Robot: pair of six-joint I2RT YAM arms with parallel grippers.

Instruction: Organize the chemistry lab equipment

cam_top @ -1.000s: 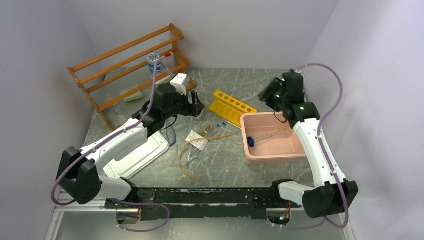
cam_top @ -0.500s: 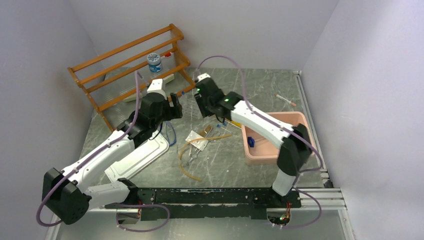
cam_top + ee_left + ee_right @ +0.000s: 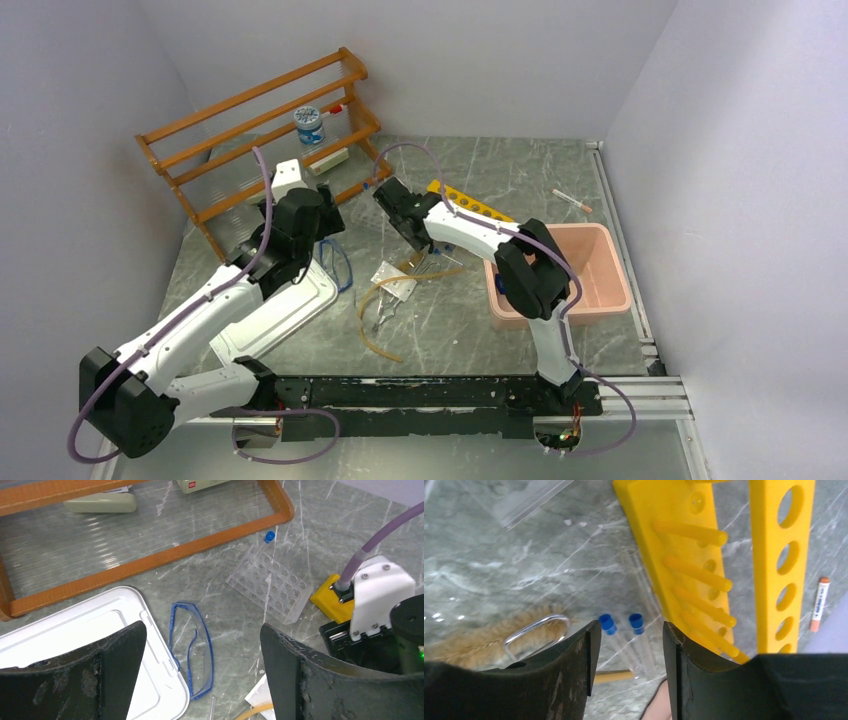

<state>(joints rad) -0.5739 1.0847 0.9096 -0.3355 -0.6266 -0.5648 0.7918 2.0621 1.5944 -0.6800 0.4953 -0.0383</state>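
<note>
My right gripper (image 3: 411, 237) is open and empty, low over the table's middle. In the right wrist view two clear blue-capped tubes (image 3: 610, 626) lie on the table between its open fingers (image 3: 630, 630), with a tan rubber hose end (image 3: 614, 675) below. The hose (image 3: 378, 303) curls over a white flat packet (image 3: 392, 280). My left gripper (image 3: 327, 214) is open and empty above blue safety glasses (image 3: 192, 650), which lie between its jaws (image 3: 200, 635). A clear plastic tube rack (image 3: 270, 582) lies beyond. Tweezers are hard to make out.
A yellow tube rack (image 3: 470, 205) lies beside my right gripper, close to its right finger (image 3: 689, 555). A pink bin (image 3: 600, 285) stands right, a white lid (image 3: 270, 310) left, the wooden shelf rack (image 3: 250, 130) with a jar (image 3: 309, 124) behind. A bristle brush (image 3: 489, 635) and a red-capped tube (image 3: 574, 199) lie loose.
My right arm has swung from above the pink bin to the table's middle and lowered over the blue-capped tubes. My left gripper has drawn back to the left.
</note>
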